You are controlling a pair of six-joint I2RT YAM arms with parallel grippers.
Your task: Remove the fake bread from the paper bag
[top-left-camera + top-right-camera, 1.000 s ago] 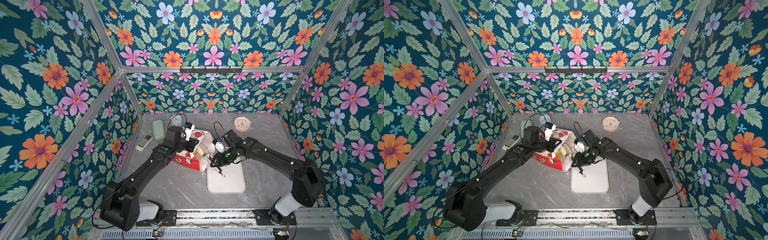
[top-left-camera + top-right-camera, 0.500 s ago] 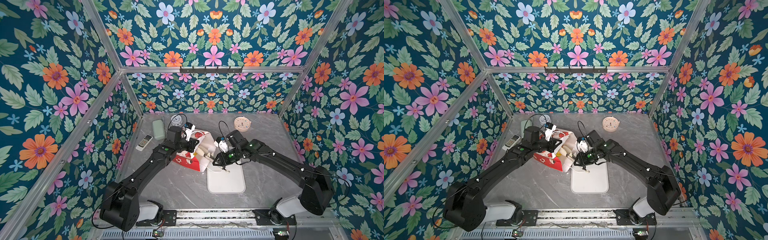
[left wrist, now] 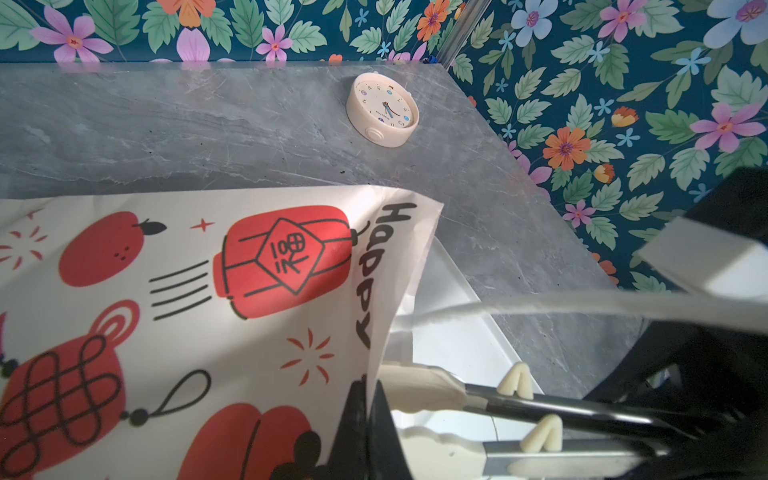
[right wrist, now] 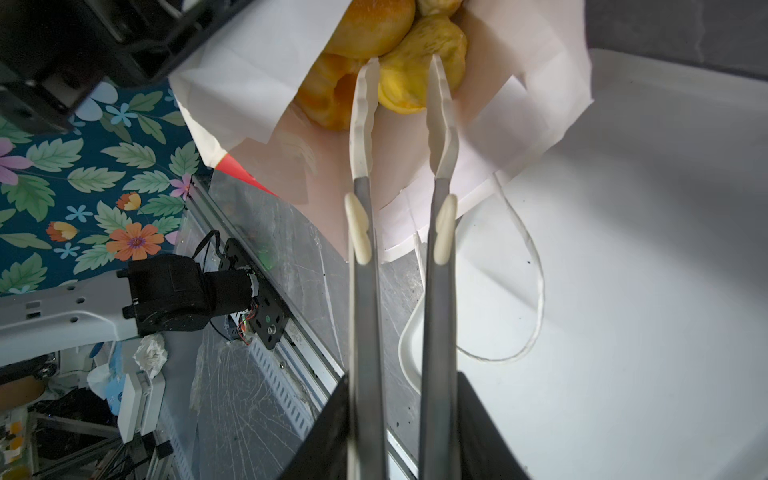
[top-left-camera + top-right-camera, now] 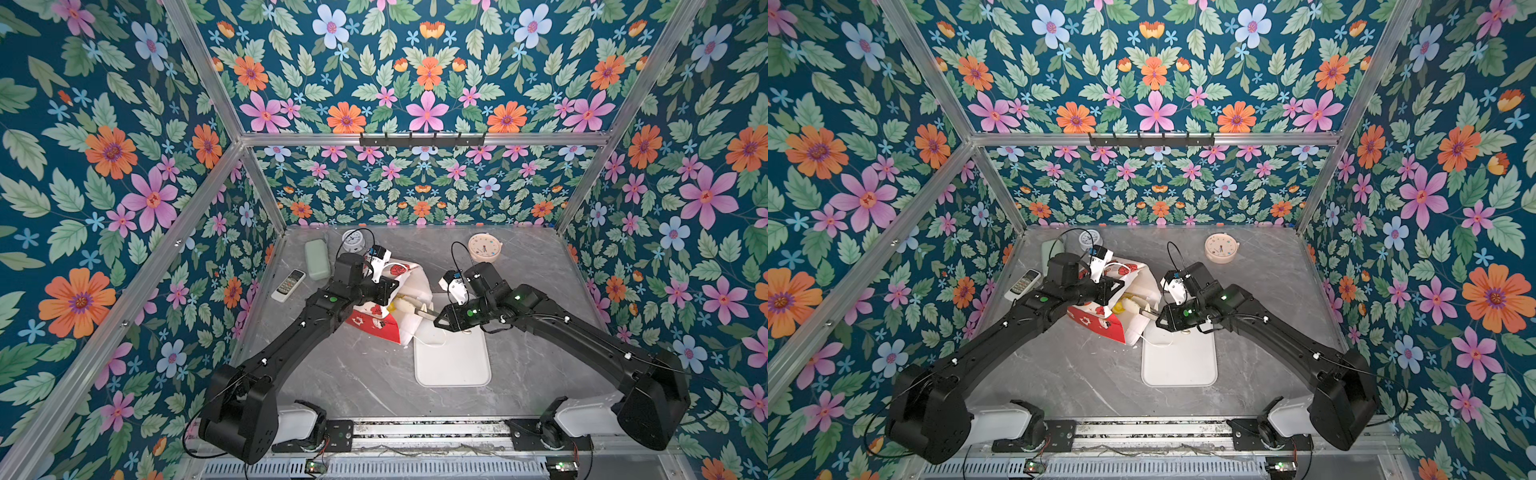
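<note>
With your left jaws pinching the rim of the paper bag [image 3: 249,257] and your right jaws clamped on the tongs [image 4: 438,291], the fake bread [image 4: 415,79] lies ahead of them in the bag mouth, one pastry at the tips: light, glossy, probably slippery, so squeeze across its middle.

The bag [image 5: 374,325] lies on its side, white paper with red lanterns and "HAPPY" printed on it, mouth gaping toward the tray [image 5: 453,365]. My left gripper [image 3: 365,392] pinches its upper rim. Just inside the mouth huddles glossy golden bread [image 4: 415,79], with one piece between my tongs' [image 4: 438,270] tips.
</note>
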